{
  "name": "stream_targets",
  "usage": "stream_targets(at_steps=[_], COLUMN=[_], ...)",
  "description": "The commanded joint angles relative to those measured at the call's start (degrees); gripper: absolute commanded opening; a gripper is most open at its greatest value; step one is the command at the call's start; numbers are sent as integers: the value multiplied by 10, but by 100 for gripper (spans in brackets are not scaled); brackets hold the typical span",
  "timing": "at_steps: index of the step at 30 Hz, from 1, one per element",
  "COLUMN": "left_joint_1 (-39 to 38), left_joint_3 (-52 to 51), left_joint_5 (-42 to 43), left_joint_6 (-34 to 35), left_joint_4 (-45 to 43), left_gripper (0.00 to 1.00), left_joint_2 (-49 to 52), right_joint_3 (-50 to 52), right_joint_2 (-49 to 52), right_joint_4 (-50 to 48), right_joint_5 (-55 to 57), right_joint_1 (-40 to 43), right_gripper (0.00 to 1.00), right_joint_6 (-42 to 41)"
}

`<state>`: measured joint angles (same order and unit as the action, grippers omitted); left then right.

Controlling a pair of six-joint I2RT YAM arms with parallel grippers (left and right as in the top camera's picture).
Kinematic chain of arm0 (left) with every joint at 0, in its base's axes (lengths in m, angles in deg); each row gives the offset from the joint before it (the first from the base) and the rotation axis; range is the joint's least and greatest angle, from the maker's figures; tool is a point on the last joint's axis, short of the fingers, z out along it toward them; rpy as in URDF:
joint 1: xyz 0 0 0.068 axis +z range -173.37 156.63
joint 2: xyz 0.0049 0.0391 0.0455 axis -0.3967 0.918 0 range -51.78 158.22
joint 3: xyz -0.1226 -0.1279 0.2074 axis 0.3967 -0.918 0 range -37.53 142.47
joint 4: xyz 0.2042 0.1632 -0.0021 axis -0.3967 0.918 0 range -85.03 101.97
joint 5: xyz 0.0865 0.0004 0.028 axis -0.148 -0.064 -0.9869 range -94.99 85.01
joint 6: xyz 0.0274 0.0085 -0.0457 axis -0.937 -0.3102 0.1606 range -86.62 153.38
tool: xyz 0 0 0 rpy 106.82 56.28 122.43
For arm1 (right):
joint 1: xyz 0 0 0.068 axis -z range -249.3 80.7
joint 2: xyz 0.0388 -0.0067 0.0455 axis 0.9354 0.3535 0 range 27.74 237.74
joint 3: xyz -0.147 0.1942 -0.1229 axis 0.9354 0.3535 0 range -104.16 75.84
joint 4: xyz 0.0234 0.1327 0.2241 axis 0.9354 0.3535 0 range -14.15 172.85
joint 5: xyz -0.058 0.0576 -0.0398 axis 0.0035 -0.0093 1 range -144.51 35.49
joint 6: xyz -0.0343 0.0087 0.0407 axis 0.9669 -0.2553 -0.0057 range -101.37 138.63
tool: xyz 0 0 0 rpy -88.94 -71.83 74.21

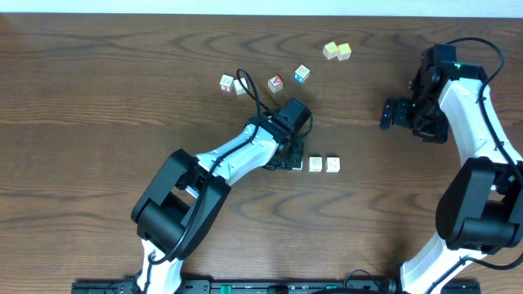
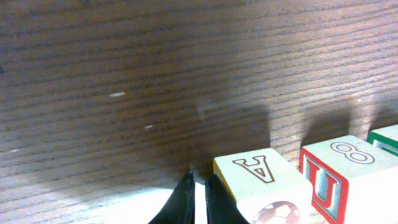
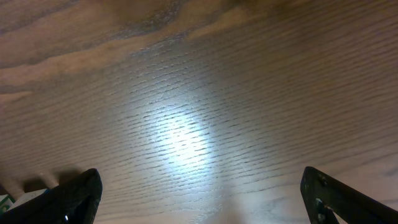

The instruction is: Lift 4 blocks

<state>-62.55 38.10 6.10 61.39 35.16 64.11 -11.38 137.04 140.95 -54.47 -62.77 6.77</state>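
Blocks show overhead: two upper centre by one red-faced cube [image 1: 275,82], one blue-faced cube [image 1: 301,73] and two yellow cubes [image 1: 330,50], two mid-frame beside the left gripper [image 1: 292,162], tips hidden. Left wrist: three blocks lower right, the last cut off, closed empty fingers [image 2: 219,202] just beside the first. Right wrist: right gripper [image 3: 205,196] gaping, empty, over table [image 3: 186,93].

A robotics lab bench: 2 white-and-black arms, the left arm [image 1: 237,153] and the right arm [image 1: 472,122], rise from a black rail [image 1: 270,287] at the edge of a dark wood-grain table [image 1: 90,90], cables [image 1: 249,96] trailing, lettered toy blocks [image 1: 315,164] scattered.
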Motion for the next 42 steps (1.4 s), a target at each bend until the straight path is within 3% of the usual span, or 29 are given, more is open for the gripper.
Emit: stream_targets(at_steps=[1,34,39,42], left_joint_1=[-1,11,42,60], left_joint_3=[2,3,3,3], left_joint_5=[8,32,-9,-22], left_joint_6=[-9,-8,-8,-11], left_joint_4=[3,14,47,59], left_gripper=[9,9,29,48], left_joint_2=[5,-1,-31,-58], right_joint_3=[-7,-7,-7,-7], right_joint_2=[0,0,0,0], right_joint_4=[0,0,0,0], right_joint_5=[6,6,6,6], right_joint_1=[1,1,1,1], right_gripper=[99,99,99,99], right_joint_6=[6,6,6,6])
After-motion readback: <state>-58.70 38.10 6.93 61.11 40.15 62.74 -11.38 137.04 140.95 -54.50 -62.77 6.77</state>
